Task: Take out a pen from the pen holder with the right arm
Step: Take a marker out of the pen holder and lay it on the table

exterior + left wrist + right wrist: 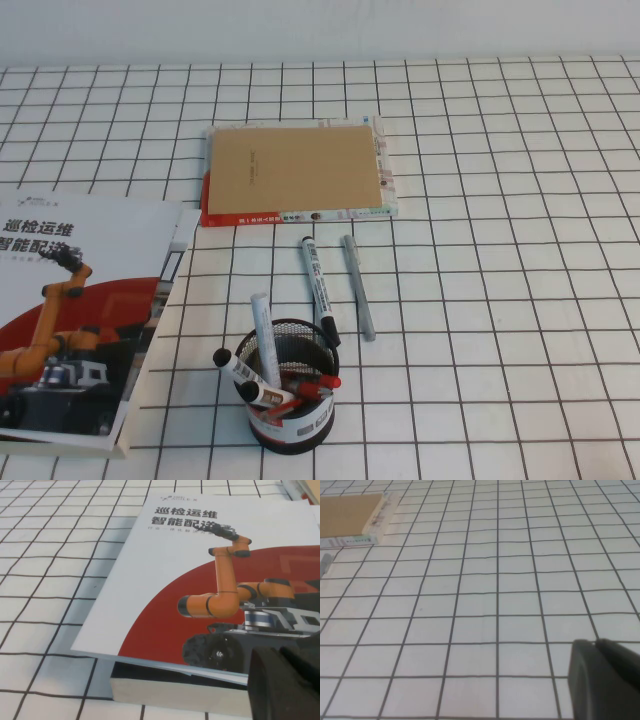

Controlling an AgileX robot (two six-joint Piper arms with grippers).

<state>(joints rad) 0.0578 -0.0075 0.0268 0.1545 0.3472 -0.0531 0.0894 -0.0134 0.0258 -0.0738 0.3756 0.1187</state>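
Table (500, 200): white cloth with a black grid. Neither arm shows in the high view.

Pen holder (290, 425): black mesh cup, upright, near the table's front edge, just right of the thick manual (70, 300) and apart from it. Pens in it:
- a white marker (243, 372) with a black cap, leaning left over the rim
- a pale grey pen (264, 325) standing tall at the back
- red pens (312, 383) lying low across the mouth

The exact count is hard to read in the tangle, perhaps four or five.

Loose on the table just behind the holder:
- A black-and-white marker (318, 285), whose dark end comes right up to the holder's far rim. I cannot tell if they touch.
- A grey pen (358, 287), just to its right and roughly parallel.

A brown book (295, 172) lies flat further back.

Right gripper (600, 677): seen only in its wrist view as a dark block at the picture's edge. The claw is closed together on nothing. It hangs over bare grid, well apart from the holder, with the brown book's corner and the grey pen's tip far across the picture.

Left gripper (282, 680): a dark mass over the manual's near edge, over the printed robot's black base. Cannot tell whether it is open or closed.
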